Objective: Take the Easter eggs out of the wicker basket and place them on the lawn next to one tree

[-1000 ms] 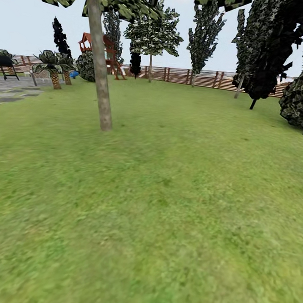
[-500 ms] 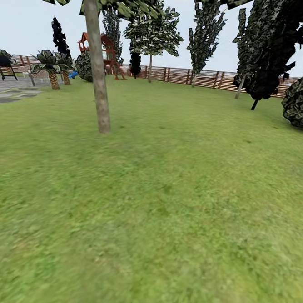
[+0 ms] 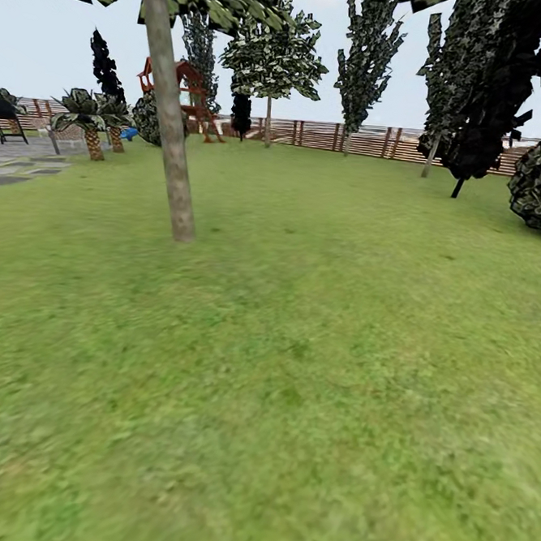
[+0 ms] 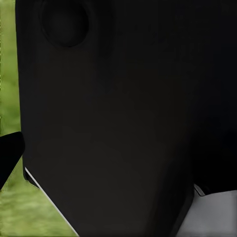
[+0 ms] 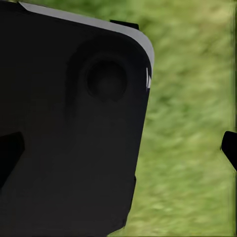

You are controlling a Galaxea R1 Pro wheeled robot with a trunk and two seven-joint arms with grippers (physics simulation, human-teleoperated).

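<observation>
The lawn (image 3: 295,370) spreads wide; the tree (image 3: 169,132) with its pale trunk stands ahead to the left, the fence (image 3: 346,138) far behind. Whether either arm's fingers are wide or narrow, I cannot tell.

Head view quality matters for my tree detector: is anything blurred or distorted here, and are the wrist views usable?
Head view: the lawn smears into soft blur toward the near edge; the pale tree trunk is fairly crisp but leans, hinting at wide-angle distortion; lighting is flat, without clear cast shadows. Left wrist view: a dark robot body blocks most of it. Right wrist view: blurred grass beside another dark panel.
</observation>
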